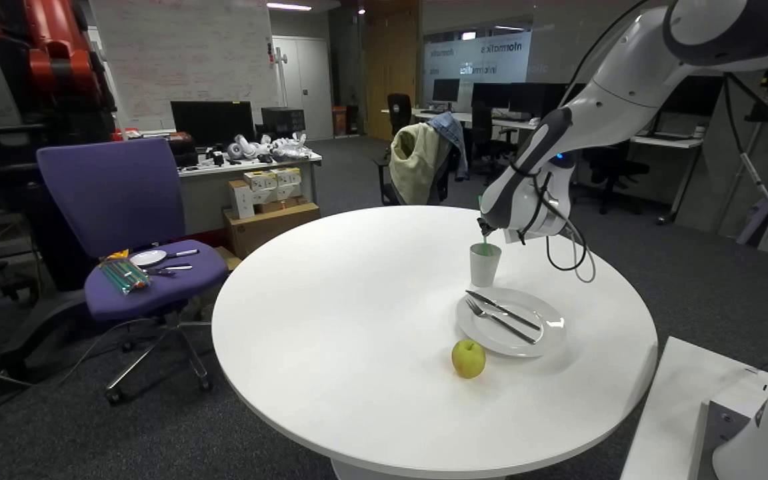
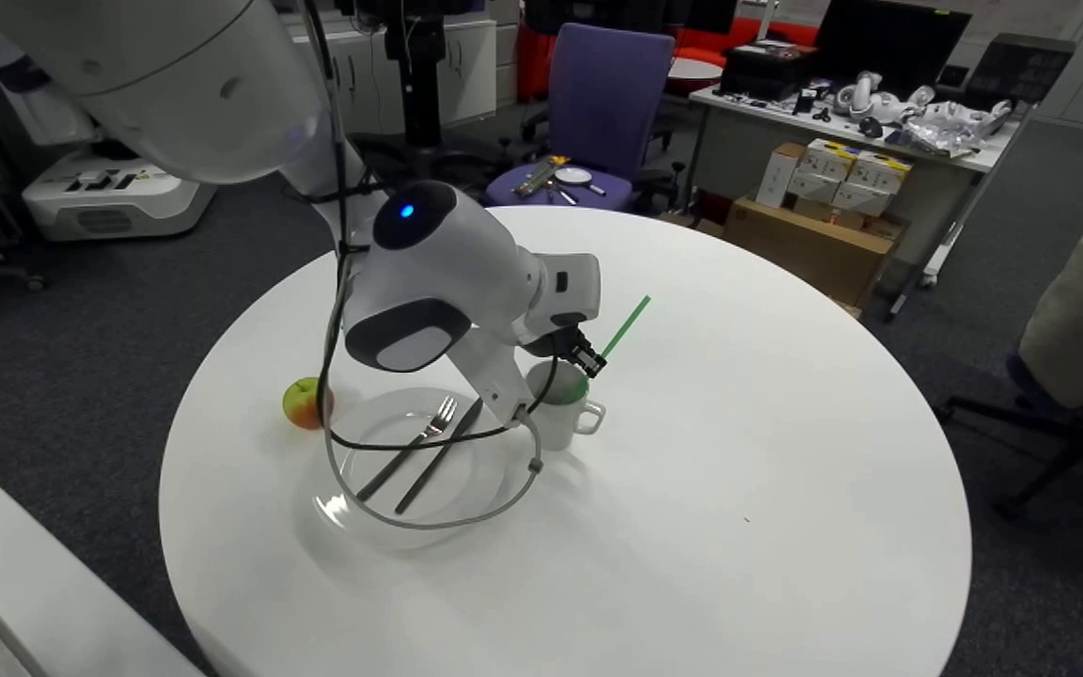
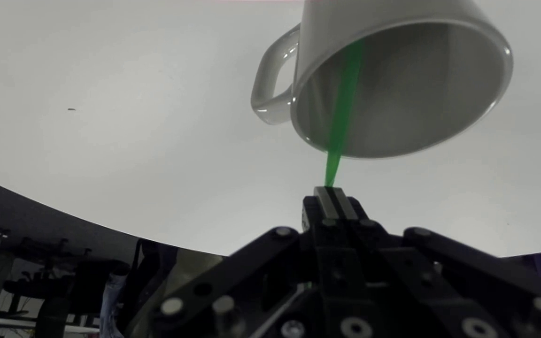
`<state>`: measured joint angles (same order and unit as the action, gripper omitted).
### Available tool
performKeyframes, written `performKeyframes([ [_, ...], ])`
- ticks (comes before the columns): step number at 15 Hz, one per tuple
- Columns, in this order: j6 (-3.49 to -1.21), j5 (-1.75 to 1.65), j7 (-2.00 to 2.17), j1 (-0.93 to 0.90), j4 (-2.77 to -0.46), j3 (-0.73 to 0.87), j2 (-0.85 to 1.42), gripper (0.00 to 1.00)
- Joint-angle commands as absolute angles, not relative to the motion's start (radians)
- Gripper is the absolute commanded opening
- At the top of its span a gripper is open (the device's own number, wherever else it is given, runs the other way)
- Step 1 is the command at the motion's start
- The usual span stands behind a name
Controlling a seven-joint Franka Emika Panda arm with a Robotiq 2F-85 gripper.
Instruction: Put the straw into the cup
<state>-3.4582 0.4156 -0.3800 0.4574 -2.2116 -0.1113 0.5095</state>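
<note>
purple chair (image 1: pixel 117 193) on dark carpet (image 1: pixel 157 427), whiteboard (image 1: pixel 184 60) behind a cluttered desk (image 1: pixel 204 200), lit ceiling strip (image 1: pixel 289 7) above

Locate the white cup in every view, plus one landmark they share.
In an exterior view, the white cup is right of centre, just below mid-height.
In an exterior view, the white cup is just below centre, handle pointing right.
In the wrist view, the white cup is at the top, mostly right of centre.
Shared landmark: the green straw.
</note>
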Motion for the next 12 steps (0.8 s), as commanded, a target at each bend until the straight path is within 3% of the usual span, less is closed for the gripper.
performKeyframes([
  [1, -3.458, 0.432, -0.363, 0.438, -2.229, -0.094, 0.487, 0.27],
  [10, -3.459, 0.418, -0.309, 0.477, -2.243, -0.132, 0.440, 0.91],
  [12, -3.459, 0.417, -0.292, 0.489, -2.253, -0.144, 0.414, 1.00],
])
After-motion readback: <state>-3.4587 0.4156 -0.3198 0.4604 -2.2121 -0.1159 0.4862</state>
